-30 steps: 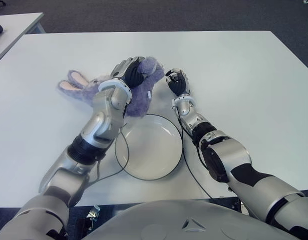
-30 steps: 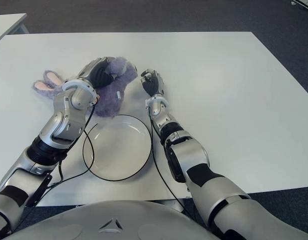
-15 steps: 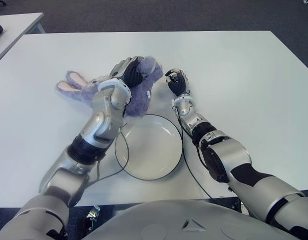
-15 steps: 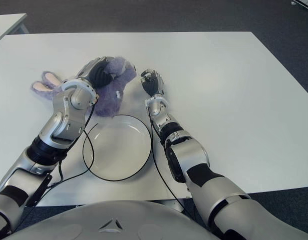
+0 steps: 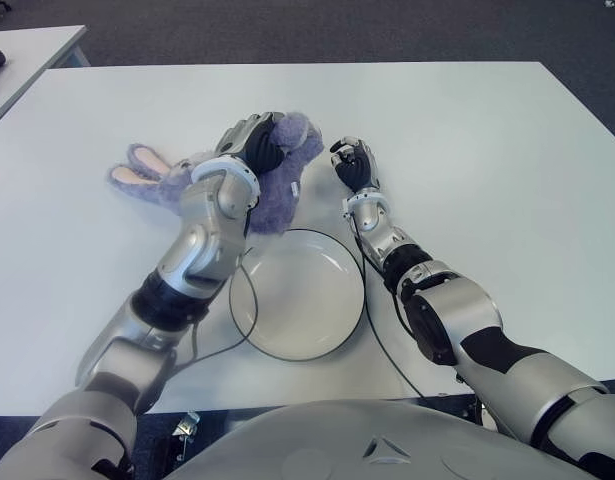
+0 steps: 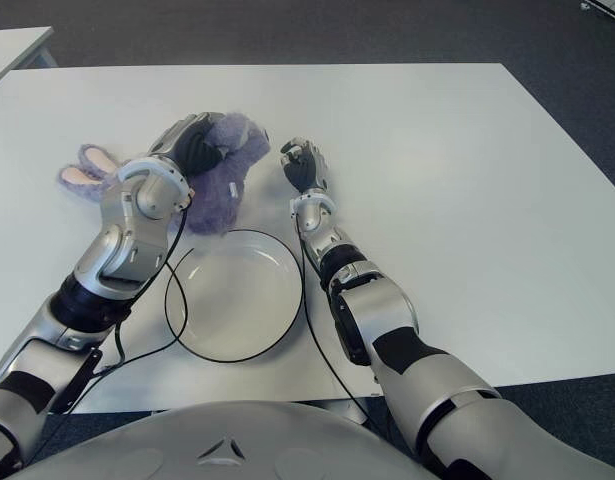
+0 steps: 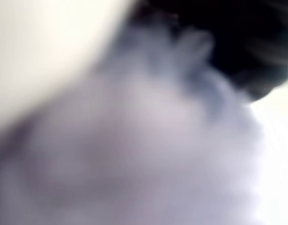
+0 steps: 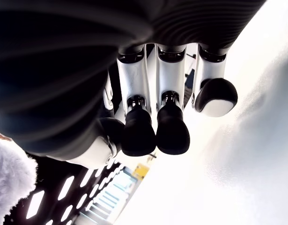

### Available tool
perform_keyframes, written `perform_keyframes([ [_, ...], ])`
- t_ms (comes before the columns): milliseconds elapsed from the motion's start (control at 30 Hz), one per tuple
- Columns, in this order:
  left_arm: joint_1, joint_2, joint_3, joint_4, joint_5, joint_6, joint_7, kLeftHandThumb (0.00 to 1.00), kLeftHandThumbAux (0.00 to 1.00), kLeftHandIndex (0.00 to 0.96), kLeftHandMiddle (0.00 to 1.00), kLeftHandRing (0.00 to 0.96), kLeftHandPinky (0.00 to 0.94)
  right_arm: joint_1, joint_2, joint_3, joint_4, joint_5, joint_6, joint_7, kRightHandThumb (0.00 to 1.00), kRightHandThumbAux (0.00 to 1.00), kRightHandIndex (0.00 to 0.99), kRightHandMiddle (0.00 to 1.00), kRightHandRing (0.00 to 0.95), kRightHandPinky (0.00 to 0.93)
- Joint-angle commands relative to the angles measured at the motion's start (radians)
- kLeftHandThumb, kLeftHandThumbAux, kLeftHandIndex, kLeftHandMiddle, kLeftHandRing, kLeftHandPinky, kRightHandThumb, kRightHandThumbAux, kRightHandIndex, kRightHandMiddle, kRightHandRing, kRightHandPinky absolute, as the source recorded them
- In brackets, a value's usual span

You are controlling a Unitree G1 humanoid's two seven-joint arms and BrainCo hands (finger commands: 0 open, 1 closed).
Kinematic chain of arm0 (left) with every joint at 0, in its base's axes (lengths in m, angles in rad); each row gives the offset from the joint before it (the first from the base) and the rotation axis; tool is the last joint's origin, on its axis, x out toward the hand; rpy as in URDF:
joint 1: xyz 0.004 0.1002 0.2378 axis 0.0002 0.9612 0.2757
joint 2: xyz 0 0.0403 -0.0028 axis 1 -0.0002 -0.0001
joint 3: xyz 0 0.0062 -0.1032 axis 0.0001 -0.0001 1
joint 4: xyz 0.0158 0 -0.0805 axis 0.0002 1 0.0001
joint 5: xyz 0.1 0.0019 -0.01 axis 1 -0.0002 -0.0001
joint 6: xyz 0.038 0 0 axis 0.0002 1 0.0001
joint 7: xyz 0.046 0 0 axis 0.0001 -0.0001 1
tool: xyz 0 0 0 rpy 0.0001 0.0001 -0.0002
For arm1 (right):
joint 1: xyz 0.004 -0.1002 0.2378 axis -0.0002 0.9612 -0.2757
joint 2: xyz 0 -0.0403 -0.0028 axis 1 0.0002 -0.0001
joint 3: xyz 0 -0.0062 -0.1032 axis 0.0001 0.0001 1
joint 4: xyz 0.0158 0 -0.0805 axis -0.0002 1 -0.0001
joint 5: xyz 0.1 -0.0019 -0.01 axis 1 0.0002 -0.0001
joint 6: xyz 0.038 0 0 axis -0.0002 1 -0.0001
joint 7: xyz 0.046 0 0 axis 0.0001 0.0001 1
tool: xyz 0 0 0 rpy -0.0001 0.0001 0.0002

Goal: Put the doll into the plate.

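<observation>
The left hand (image 5: 255, 143) has its dark fingers (image 6: 194, 147) clamped over the body of the fluffy lilac rabbit doll (image 5: 277, 190), which lies on the white tabletop (image 5: 487, 150) just beyond the far rim of the round white plate with a dark edge (image 5: 298, 292), a grip that looks meant to carry it the short way back into the plate. The right hand (image 5: 353, 162) shows just beside the doll, fingers curled on nothing. The forearm hides part of the doll, and the left wrist view shows only blurred fur.
</observation>
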Motion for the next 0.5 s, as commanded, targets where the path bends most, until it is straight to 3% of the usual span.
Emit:
perform_keyframes([
  [33,0.004,0.028,0.017,-0.183,0.032,0.011,-0.087,0.749,0.691,0.445,0.811,0.829,0.844,0.172,0.128,0.006,0.136,-0.004,0.118,0.002,0.708,0.731,0.411,0.814,0.871,0.88],
  [233,0.045,0.056,0.034,-0.286,0.011,-0.021,-0.136,0.751,0.691,0.445,0.82,0.835,0.841,0.138,0.132,0.013,0.132,0.002,0.147,0.039,0.707,0.732,0.411,0.809,0.855,0.864],
  [500,0.093,0.089,0.065,-0.331,-0.013,-0.125,-0.158,0.751,0.691,0.445,0.827,0.838,0.829,0.14,0.123,-0.01,0.13,0.031,0.156,0.08,0.703,0.734,0.41,0.807,0.847,0.848],
])
